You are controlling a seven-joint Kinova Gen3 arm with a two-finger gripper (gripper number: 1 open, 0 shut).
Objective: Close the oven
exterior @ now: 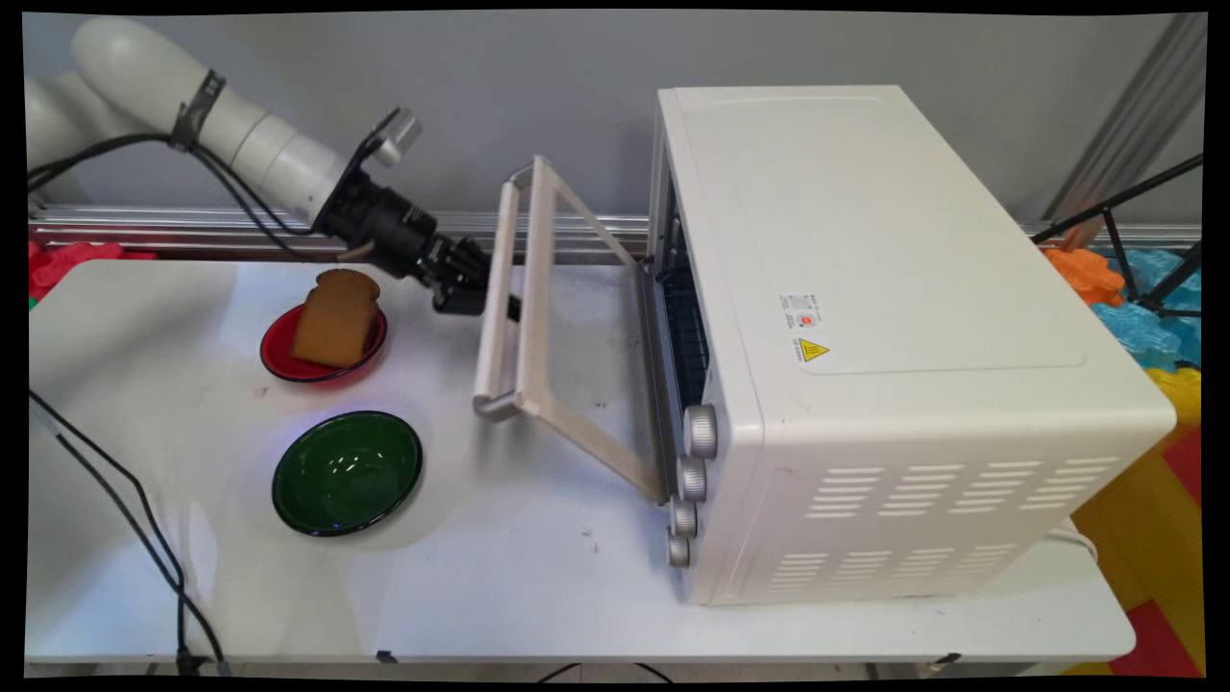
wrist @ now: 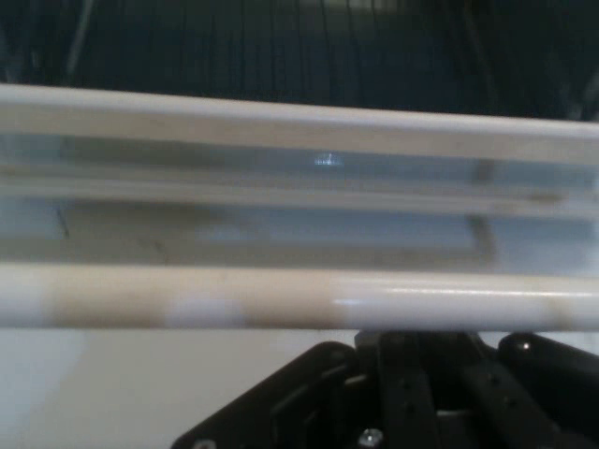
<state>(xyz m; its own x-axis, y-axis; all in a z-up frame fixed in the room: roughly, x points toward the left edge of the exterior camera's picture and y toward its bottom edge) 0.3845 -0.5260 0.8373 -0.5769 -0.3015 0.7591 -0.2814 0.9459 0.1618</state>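
Two dishes sit on the table left of the oven — a red plate carrying a slice of bread standing on edge, and nearer my camera a green bowl, apart from the plate.

Oven is cream-white, four silver knobs in a column on its front. Its door hangs partly open, hinged at the bottom, tilted out toward the arm, with the dark rack interior showing behind it.

I see the pincer at the door's handle, near the bar's middle, beside the red plate but clear of it. In the hand view the pale handle bar runs straight across, just above the black linkage, with the door's frame and glass beyond it. Fingertips are hidden behind the bar in one view and out of frame in the other — I cannot tell whether the pincer is clenched or released.
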